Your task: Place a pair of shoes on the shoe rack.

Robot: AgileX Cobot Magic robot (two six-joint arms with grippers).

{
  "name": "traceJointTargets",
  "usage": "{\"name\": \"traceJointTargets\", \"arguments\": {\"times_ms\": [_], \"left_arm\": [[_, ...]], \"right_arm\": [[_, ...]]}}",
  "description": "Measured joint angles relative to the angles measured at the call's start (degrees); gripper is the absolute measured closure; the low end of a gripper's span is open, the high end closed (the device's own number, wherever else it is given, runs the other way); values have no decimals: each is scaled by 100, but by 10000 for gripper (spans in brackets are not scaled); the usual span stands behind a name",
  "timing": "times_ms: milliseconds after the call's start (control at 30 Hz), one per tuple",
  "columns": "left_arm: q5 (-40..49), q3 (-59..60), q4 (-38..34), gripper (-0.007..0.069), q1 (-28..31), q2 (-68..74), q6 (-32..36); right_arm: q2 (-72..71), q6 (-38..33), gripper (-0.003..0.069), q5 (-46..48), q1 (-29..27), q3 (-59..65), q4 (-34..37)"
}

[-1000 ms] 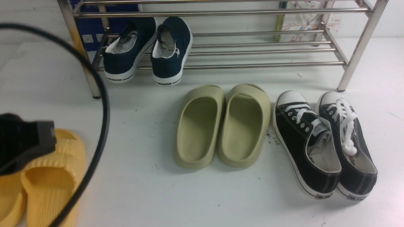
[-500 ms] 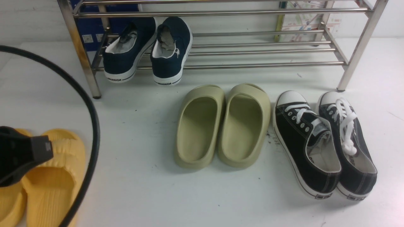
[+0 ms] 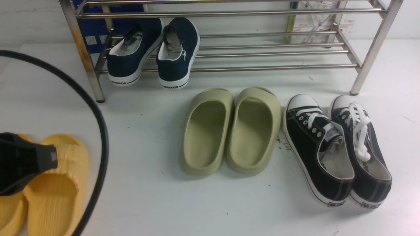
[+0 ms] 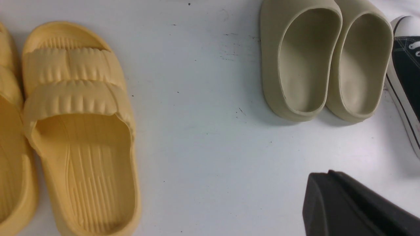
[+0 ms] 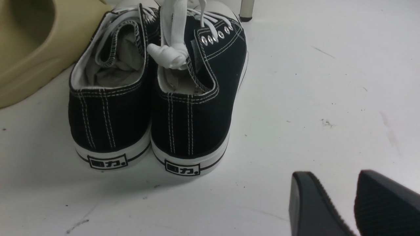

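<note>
Navy shoes (image 3: 152, 52) on rack (image 3: 262, 52) (toes hidden behind tubes)

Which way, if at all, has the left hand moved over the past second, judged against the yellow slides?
The left hand has barely moved, still covering part of the yellow slides.

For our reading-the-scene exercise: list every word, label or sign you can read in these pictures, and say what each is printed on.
"WARRIOR": on the white heel strip of each navy slip-on of the pair of shoes, on the shoe rack.
Boxed heel logos on the black lace-up sneakers: two characters, the second reads "力", the first unclear.
Printed sheet behind the rack: too small to read.
Blue box labels: unreadable.
</note>
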Motion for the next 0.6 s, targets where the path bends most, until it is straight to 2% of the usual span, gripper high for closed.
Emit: {"name": "traceJointTargets", "arguments": {"times_ms": [267, 433, 600], "left_arm": [[-338, 58, 288, 638, -69, 4, 0], [-1394, 671, 844, 638, -13, -347, 0], [-2701, 1870, 994, 638, 485, -1227, 0]], "right_arm": [[0, 0, 413, 0, 0, 0, 0], [0, 0, 413, 0, 0, 0, 0], [0, 0, 413, 0, 0, 0, 0]]}}
